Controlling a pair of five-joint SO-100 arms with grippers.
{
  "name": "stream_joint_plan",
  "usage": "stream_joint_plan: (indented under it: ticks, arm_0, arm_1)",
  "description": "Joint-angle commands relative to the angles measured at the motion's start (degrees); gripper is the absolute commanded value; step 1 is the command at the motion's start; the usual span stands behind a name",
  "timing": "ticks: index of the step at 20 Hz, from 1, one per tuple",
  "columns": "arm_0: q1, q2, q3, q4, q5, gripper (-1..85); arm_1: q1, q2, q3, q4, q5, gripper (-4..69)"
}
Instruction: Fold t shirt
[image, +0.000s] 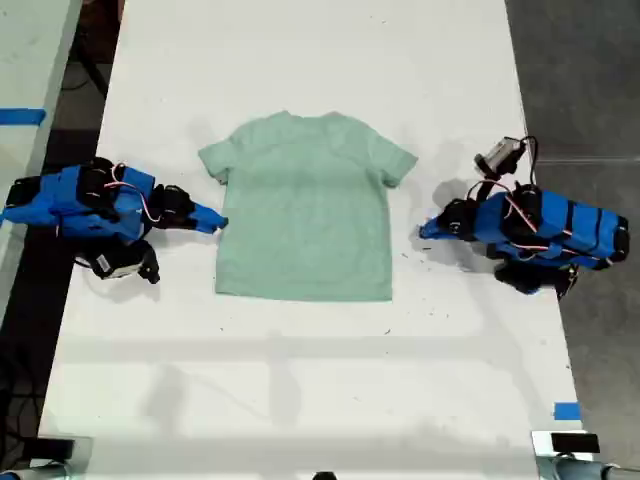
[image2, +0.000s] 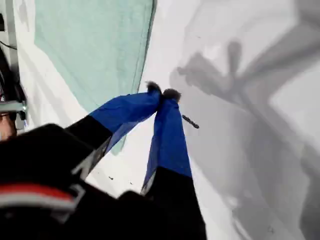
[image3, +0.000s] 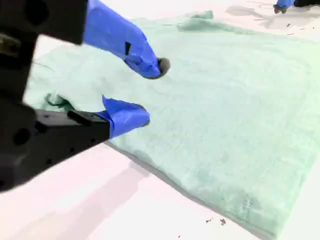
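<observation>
The t shirt (image: 305, 215) lies flat and spread out on the white table (image: 300, 380), neck toward the far end, both short sleeves out to the sides, hem nearest the near edge. In the second wrist view its pale green cloth (image3: 225, 115) fills most of the frame, smooth apart from a few small wrinkles at one sleeve.

My second gripper (image3: 150, 92) sits at the shirt's edge on the exterior view's left (image: 212, 222), its blue-taped fingers parted with nothing between them, hovering over the cloth's border.

My first gripper (image2: 163, 93) rests on the bare table just off the shirt's other side, on the exterior view's right (image: 428, 230). Its tips are pressed together, holding nothing, beside the shirt's side edge (image2: 95, 45).
</observation>
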Motion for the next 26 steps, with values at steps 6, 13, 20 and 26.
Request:
stream_joint_plan:
  ticks: [6,13,20,26]
  arm_0:
    - [-0.44,0.44,-0.79,0.0,0.0,11.5]
    - [-0.35,0.44,-0.79,0.0,0.0,11.5]
    - [-0.35,0.44,-0.79,0.0,0.0,11.5]
    - [-0.35,0.44,-0.7,0.0,0.0,11.5]
  arm_1:
    - [9.84,-14.77,-20.39,0.7,-18.54,13.1]
    - [34.72,-79.01,-70.4,4.83,-38.67,25.8]
    - [41.04,-115.84,-91.49,2.46,-41.66,24.1]
    - [38.58,-125.33,-92.37,0.7,-39.55,0.2]
